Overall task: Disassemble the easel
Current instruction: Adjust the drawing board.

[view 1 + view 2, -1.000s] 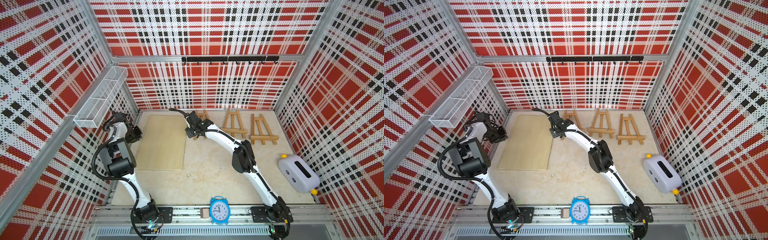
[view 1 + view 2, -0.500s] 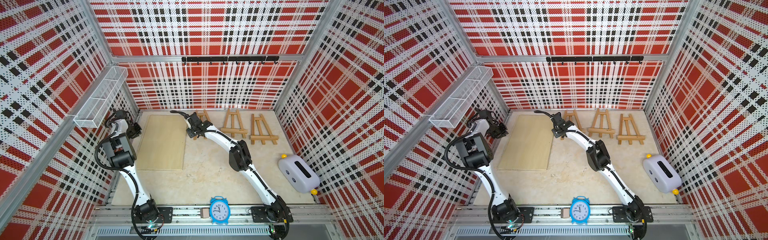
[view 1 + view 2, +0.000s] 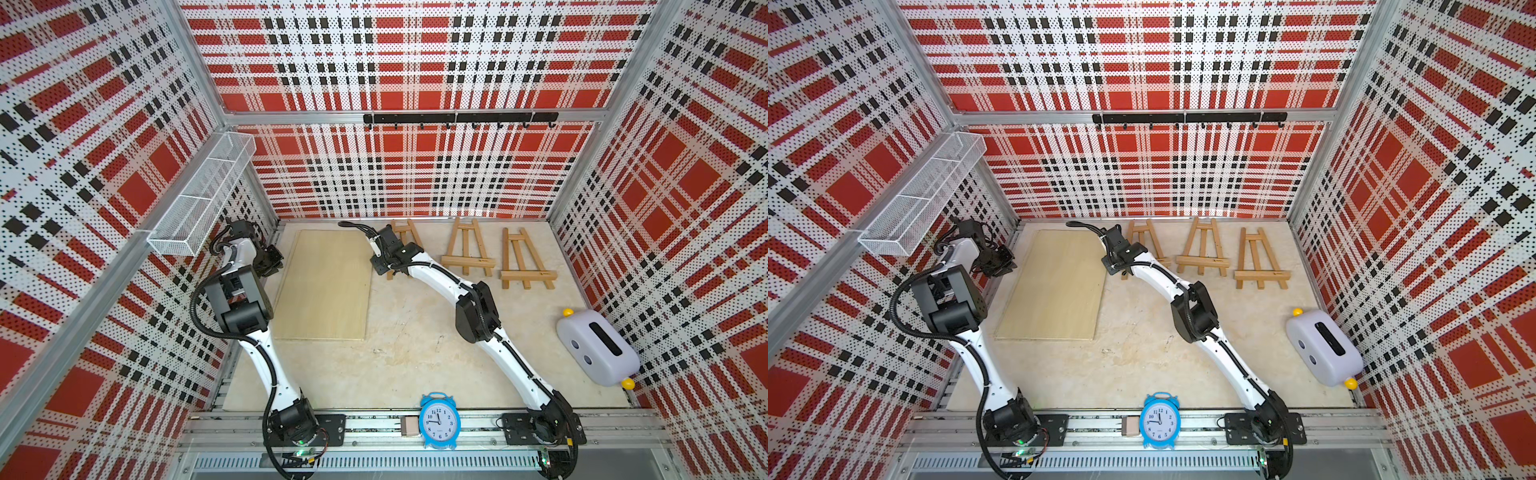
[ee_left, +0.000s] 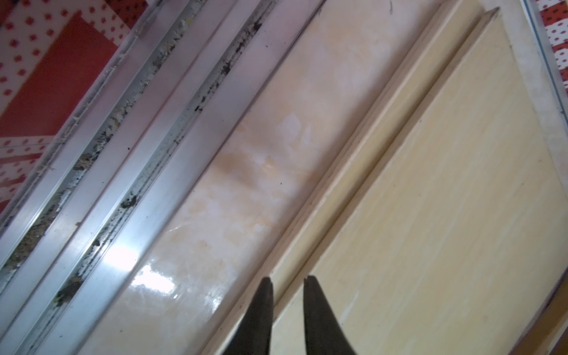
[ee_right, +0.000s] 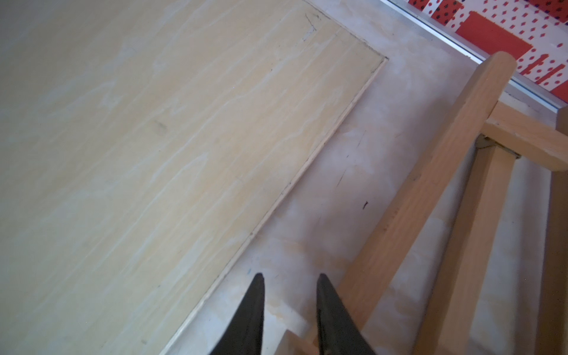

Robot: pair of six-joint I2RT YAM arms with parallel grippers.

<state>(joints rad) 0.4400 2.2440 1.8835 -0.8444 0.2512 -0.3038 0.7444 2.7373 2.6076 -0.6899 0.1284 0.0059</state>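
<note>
Three wooden easels lie flat along the back of the table in both top views: the left easel (image 3: 405, 232), the middle easel (image 3: 467, 249) and the right easel (image 3: 521, 259). My right gripper (image 3: 384, 266) hangs low between the left easel and a pale wooden board (image 3: 328, 286). In the right wrist view its jaws (image 5: 289, 275) stand slightly open and hold nothing, beside an easel leg (image 5: 430, 190). My left gripper (image 3: 270, 259) hovers over the board's left edge (image 4: 430, 199), by the wall. Its jaws (image 4: 287, 278) are narrowly open and hold nothing.
A blue alarm clock (image 3: 439, 422) stands on the front rail. A white toaster-shaped box (image 3: 596, 347) lies at the right wall. A wire basket (image 3: 203, 199) hangs on the left wall above my left arm, and a hook rail (image 3: 457, 118) spans the back wall.
My left arm's elbow has drawn back toward the rear, the gripper shifting slightly rearward. The right arm's elbow has shifted a little left, and its gripper has stayed beside the left easel.
</note>
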